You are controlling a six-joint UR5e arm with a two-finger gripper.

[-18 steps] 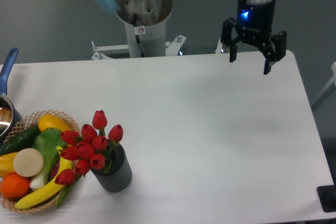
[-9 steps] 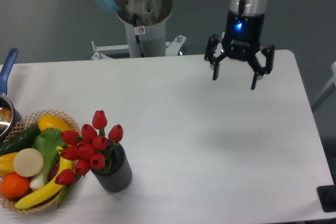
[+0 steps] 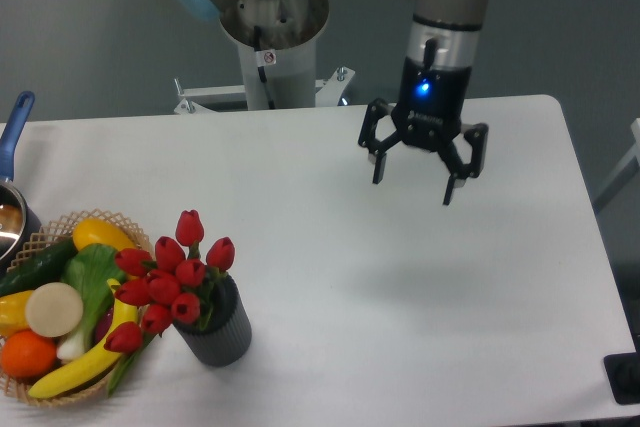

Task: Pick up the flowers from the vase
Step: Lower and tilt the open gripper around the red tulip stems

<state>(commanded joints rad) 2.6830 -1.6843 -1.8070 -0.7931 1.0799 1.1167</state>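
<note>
Hovering gripper [image 3: 414, 180] above table [image 3: 400, 287], jaws spread, nothing between them | flowers [image 3: 168, 282] sitting in vase [image 3: 218, 332] near front-left, well apart from gripper | basket [image 3: 40, 242] of fruit touching-close on vase's left

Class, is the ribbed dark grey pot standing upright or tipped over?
Upright: the ribbed dark grey pot stands on its base, red tulips rising from its rim.
</note>
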